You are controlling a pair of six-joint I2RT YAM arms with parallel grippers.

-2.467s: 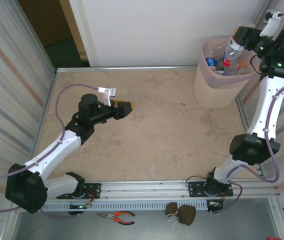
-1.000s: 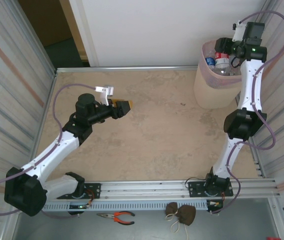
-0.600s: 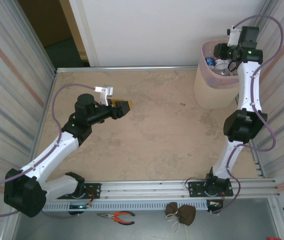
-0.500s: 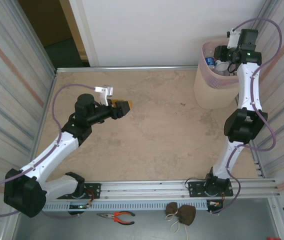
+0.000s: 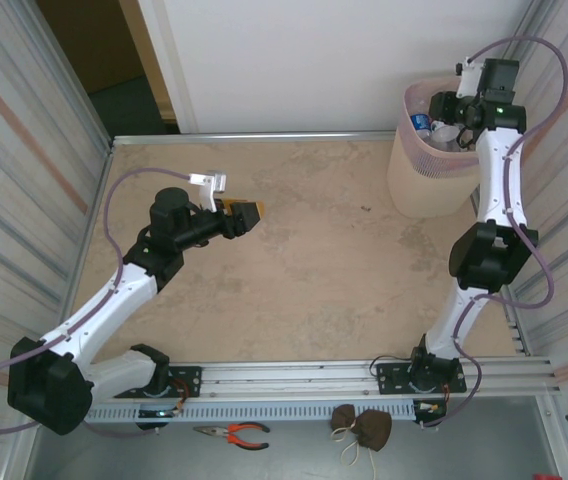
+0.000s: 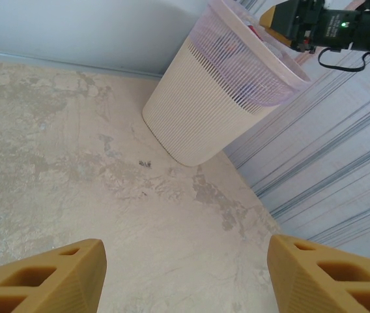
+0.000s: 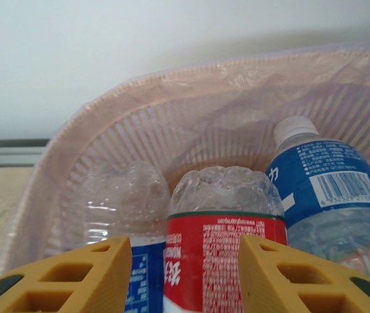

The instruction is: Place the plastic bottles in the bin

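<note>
Plastic bottles are seen packed inside the bin, which stands at the far right corner of the worktop. In the right wrist view a red-labelled bottle is shown roughly upright with its bumpy clear end uppermost, a blue-labelled bottle leans beside it with its white cap up, and a clear bottle sits to the other side. The right gripper is held over the bin mouth; its fingers are partly parted and nothing appears to be clamped, the red-labelled bottle lying just ahead of and below them with a gap on one side. The left gripper hangs well apart from the bin, across the worktop, its fingers spread wide and empty. The right arm is by far the nearer, so a lift clear of the rim is judged to be its likely next move.
</note>
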